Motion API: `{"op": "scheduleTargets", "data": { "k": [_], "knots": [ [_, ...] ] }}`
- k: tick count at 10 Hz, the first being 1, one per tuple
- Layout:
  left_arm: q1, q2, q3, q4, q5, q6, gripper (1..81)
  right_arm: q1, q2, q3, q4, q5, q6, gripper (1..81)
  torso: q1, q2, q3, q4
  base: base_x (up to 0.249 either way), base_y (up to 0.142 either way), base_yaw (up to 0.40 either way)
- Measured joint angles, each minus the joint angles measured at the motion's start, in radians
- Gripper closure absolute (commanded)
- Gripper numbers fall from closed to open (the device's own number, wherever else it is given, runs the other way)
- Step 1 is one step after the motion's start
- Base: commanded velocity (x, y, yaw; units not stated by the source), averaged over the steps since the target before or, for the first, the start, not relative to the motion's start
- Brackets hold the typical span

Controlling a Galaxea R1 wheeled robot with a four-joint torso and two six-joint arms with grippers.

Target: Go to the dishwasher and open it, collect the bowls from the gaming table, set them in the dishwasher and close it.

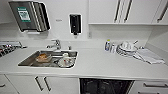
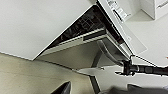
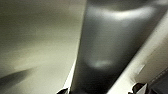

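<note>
Steel dishwasher [image 2: 82,48] door is tilting partly open under the counter to the right of the sink [image 1: 47,60]; opening is underway. Right hand [image 3: 100,91] is gripping its handle [image 3: 105,45]; pulling downward seems needed.

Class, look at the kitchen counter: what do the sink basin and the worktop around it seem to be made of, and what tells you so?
The sink looks like stainless steel: grey, with a dull metallic sheen and reflections on its walls. The worktop seems a smooth white laminate or solid surface, plain and even; the pictures leave open which.
</note>
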Motion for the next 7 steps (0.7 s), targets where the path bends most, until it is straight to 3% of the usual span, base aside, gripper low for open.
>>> {"op": "scheduleTargets", "data": {
  "k": [3,7],
  "knots": [
    [-0.003,0.003,0.0,-0.001,-0.001,0.0,1.0,0.001,0.017,-0.016,-0.011,-0.029,-0.01,1.0,0.0,0.0,0.0,0.0,-0.074,0.0,0.0],
    [0.0,0.004,-0.001,0.006,0.0,0.0,1.0,-0.066,0.049,-0.021,-0.029,-0.092,-0.028,1.0,0.0,0.0,0.0,0.0,-0.074,0.0,0.0]
  ]
}}
